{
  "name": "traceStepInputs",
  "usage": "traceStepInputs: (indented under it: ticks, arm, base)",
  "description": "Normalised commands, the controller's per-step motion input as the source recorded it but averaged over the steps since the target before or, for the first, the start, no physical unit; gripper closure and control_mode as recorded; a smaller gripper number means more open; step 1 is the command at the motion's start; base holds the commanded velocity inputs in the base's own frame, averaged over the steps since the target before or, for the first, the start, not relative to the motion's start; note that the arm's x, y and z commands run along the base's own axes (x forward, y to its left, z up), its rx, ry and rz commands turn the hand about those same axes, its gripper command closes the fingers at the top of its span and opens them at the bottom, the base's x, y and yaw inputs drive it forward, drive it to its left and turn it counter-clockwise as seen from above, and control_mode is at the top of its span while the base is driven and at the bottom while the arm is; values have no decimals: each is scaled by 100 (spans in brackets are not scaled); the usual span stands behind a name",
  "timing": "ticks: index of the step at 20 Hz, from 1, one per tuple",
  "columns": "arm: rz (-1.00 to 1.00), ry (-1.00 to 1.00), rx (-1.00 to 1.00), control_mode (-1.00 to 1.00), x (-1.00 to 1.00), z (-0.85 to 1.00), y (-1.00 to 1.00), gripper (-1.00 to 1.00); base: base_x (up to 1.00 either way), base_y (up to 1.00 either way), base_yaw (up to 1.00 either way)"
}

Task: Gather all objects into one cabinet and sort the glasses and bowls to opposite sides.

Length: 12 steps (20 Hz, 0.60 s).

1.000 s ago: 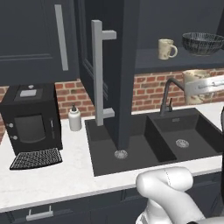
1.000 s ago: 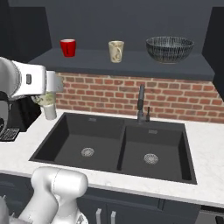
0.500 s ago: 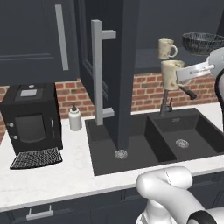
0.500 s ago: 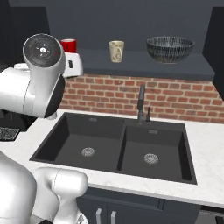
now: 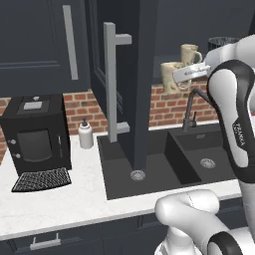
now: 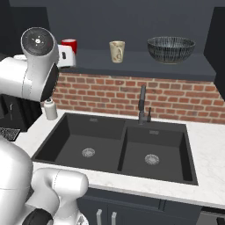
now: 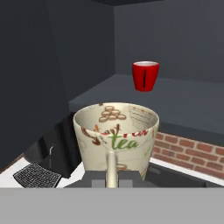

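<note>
Beige handled mug [image 7: 115, 136] gripped by hand [image 7: 112, 178] near red cup [image 7: 145, 75].

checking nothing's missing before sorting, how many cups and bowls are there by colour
red cup: 1
beige cups: 2, the shelf cup and the held mug
dark bowl: 1
total: 4

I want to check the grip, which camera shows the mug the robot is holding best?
The hand view: the beige handled mug is close up there, its handle toward the camera, gripper shut on it. The left base view shows it small, held near the shelf. In the right base view the arm hides it.
</note>
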Motion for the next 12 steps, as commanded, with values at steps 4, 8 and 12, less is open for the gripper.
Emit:
traceStepInputs:
  ticks: [4, 8, 12]
  arm:
    - [0, 0, 0, -100, 46, 5, 1, 100]
    - [0, 0, 0, -100, 45, 0, 13, 100]
    - [0, 1, 0, -100, 43, 0, 29, 100]
  base:
    - [0, 0, 0]
    - [0, 0, 0]
    - [0, 0, 0]
